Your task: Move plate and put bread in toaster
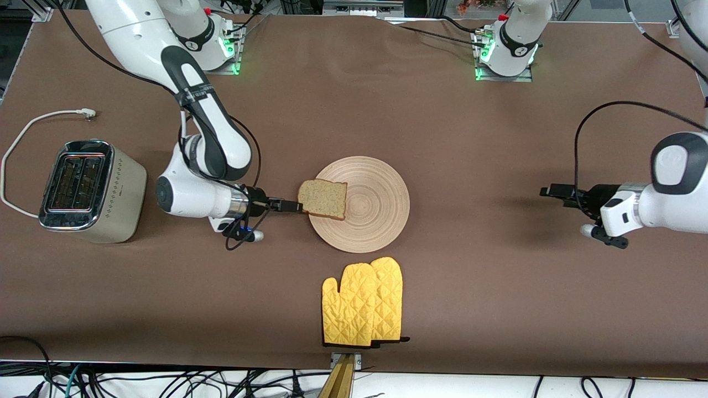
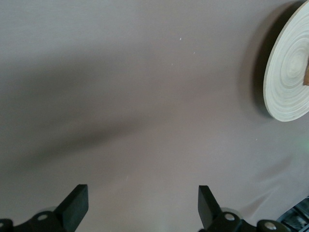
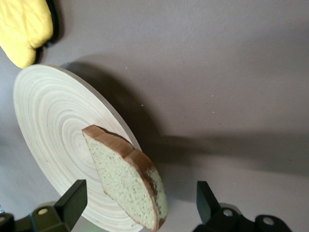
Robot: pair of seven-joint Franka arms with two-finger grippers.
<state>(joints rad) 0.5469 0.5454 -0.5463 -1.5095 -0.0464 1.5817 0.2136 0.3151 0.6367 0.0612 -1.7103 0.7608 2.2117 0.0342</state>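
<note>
Your right end effector [image 1: 298,207] sits at the edge of the plate [image 1: 376,207] that faces the toaster [image 1: 88,190]. Its fingers [image 3: 72,203] stand wide apart, and the bread [image 1: 323,199] lies below them without being gripped. The bread rests on the plate, overhanging the rim. The plate lies mid-worktop [image 1: 470,138], with the yellow mitts [image 1: 365,301] nearer the front camera. The toaster stands at the right arm's end. Your left end effector [image 1: 547,192] moves over bare worktop, fingers wide.
</note>
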